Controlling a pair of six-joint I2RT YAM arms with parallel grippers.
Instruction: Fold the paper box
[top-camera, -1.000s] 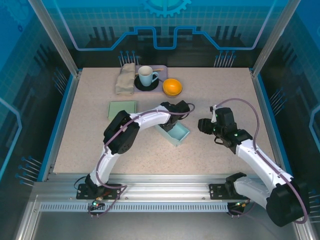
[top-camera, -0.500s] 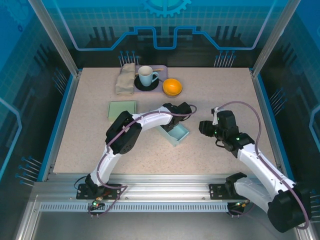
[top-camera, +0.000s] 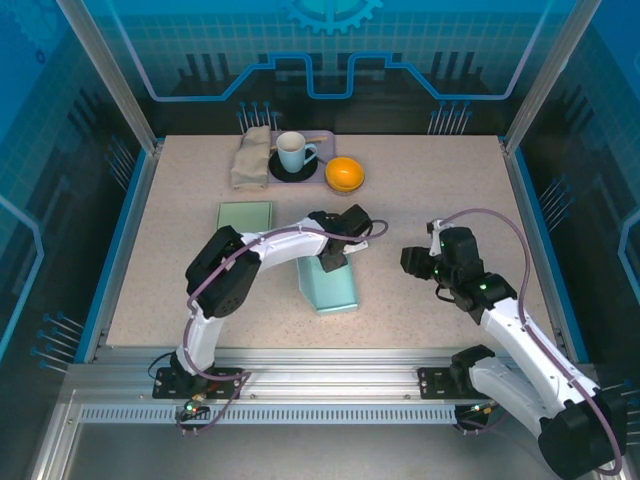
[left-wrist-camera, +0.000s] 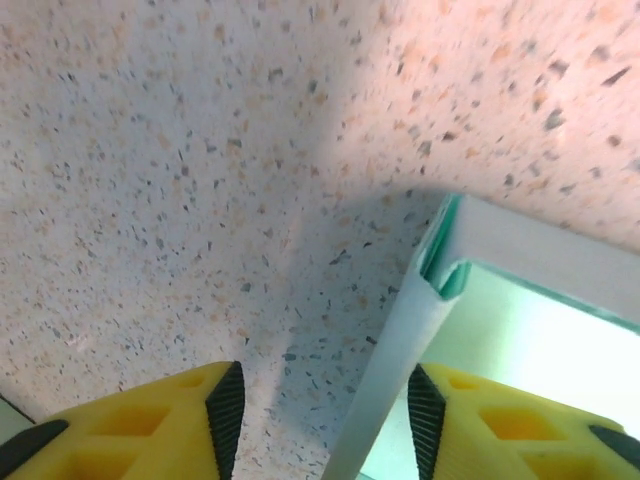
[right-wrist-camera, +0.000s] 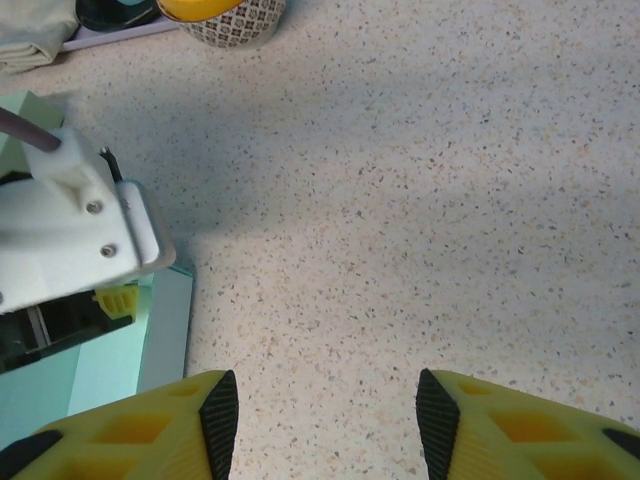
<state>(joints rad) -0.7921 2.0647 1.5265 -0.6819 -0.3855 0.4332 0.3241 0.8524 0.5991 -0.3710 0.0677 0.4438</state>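
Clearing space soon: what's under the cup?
A dark saucer lies under the cup, on a pale tray. The cup covers the saucer's middle.

Pale green paper box (top-camera: 330, 288) — rectangular, at the table (top-camera: 450, 180) centre.

At the far edge of the speckled table (top-camera: 450, 180), left of centre, a tray (right-wrist-camera: 120, 32) carries a folded beige cloth (top-camera: 250, 156) and a dark saucer (top-camera: 292, 172). A pale cup (top-camera: 291, 151) stands upright on the saucer. An orange bowl (top-camera: 344, 174) sits just beside the saucer's right side.
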